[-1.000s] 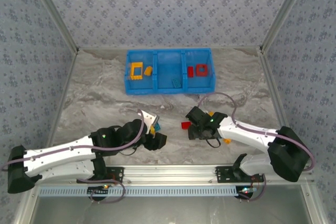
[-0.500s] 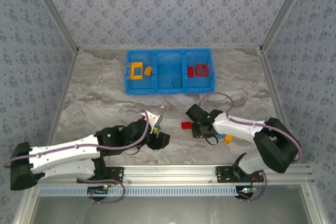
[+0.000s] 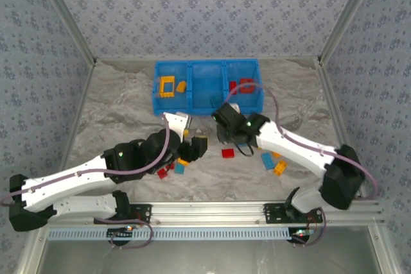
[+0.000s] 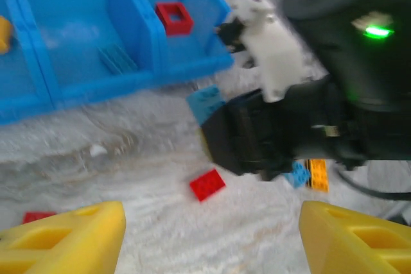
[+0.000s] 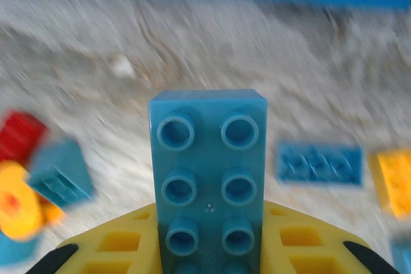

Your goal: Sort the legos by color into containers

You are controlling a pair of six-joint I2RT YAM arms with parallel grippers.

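The right tool (image 3: 226, 126) is closed on a blue brick (image 5: 209, 171), which sits between its yellow fingers (image 5: 115, 248) with the studded face up and the free end projecting forward. Tool and brick hang over the surface (image 3: 122, 117) just on the near side of the blue bin (image 3: 207, 110), which stands at the middle of the far edge. In the bin, the left compartment holds yellow and orange pieces, the middle one a blue piece and the right one red pieces. The left tool (image 4: 212, 235) stands wide with nothing between its fingers, over a small cluster of loose bricks toward the near edge. A red brick (image 3: 227, 153), a flat blue brick (image 3: 267, 160) and an orange brick (image 3: 279, 168) lie loose nearer the near right corner. In my judgement the bricks are light, rigid, hard plastic that will neither crush nor bend. Their smooth side walls are probably slippery, so a brick could pivot or slide out of a shallow pinch. The best hold appears to be across the two long side walls, low and square, with the fingers well past the studs. The present grip looks centred and level. The overhanging end seems a liability if it strikes the bin wall, since a knock there could twist the brick in the hold.
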